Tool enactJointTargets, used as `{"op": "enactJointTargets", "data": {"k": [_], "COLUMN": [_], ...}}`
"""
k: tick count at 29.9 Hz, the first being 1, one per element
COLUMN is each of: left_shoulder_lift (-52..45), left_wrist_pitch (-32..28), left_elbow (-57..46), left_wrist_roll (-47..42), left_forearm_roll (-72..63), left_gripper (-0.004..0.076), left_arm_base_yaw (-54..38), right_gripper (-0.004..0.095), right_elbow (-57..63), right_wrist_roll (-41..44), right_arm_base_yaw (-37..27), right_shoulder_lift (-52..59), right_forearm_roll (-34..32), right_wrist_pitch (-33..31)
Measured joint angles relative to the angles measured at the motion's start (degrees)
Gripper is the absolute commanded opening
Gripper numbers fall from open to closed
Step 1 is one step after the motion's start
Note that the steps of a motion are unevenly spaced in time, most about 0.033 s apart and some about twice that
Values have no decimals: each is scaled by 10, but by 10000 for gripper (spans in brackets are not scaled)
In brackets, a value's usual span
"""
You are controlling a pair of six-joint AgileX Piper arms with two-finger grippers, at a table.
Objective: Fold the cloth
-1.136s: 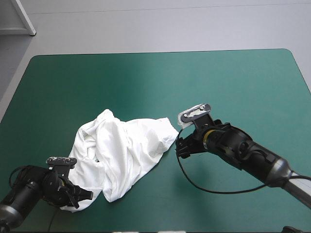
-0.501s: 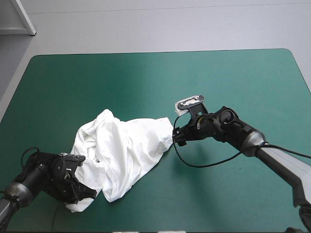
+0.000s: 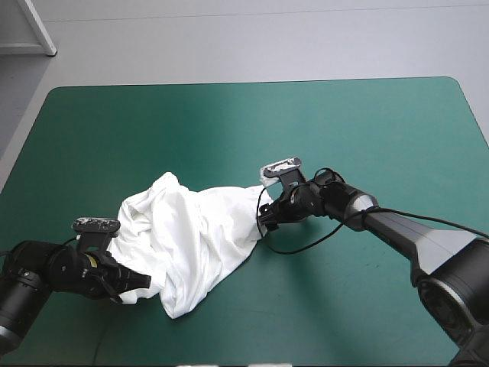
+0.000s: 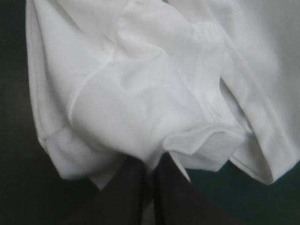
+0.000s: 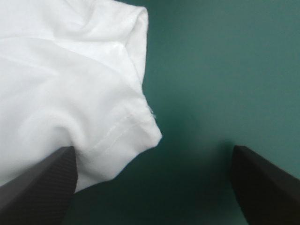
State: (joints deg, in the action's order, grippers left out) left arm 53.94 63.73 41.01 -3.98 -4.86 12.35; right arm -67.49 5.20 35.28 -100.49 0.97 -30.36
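Note:
The white T-shirt (image 3: 191,237) lies as a crumpled heap left of the table's middle. My left gripper (image 3: 137,281) is at the heap's near left corner, its fingers shut on a fold of the T-shirt (image 4: 140,117), as the left wrist view shows. My right gripper (image 3: 265,223) sits low at the heap's right edge. The right wrist view has its fingers (image 5: 42,180) wide apart, a hemmed corner of the T-shirt (image 5: 84,103) lying between them and over one finger.
The teal-green cover (image 3: 367,138) stretches bare to the right and toward the far edge. A white cabinet leg (image 3: 38,27) stands beyond the far left corner.
My right gripper has come down and left to the T-shirt's right edge. My left gripper has shifted slightly right along the heap's near corner, now holding cloth.

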Motion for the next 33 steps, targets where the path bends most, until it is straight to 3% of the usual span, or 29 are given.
{"op": "enactJointTargets", "data": {"k": [3,5,13,19,23,28,33], "left_shoulder_lift": [0,0,0,0,0,1,1], "left_wrist_pitch": [3,3,3,2,10,45,78], "left_elbow": [0,0,0,1,31,148,285], "left_wrist_roll": [0,0,-2,-2,-2,-1,8], "left_forearm_roll": [-2,-2,-3,-3,1,28,81], "left_gripper": [-10,-10,-10,-10,-10,-10,-10], "left_arm_base_yaw": [0,0,0,0,0,0,0], "right_gripper": [726,639,-22,-14,-14,-14,-14], "right_elbow": [-6,-9,-12,-12,-4,-5,-56], "right_wrist_roll": [-5,-7,-19,-19,8,84,155], "right_arm_base_yaw": [0,0,18,24,27,27,27], "right_shoulder_lift": [-15,-21,-32,-29,0,119,251], "right_forearm_roll": [0,-1,2,1,-40,-150,-258], "right_wrist_pitch": [15,23,49,56,38,-6,-110]}}
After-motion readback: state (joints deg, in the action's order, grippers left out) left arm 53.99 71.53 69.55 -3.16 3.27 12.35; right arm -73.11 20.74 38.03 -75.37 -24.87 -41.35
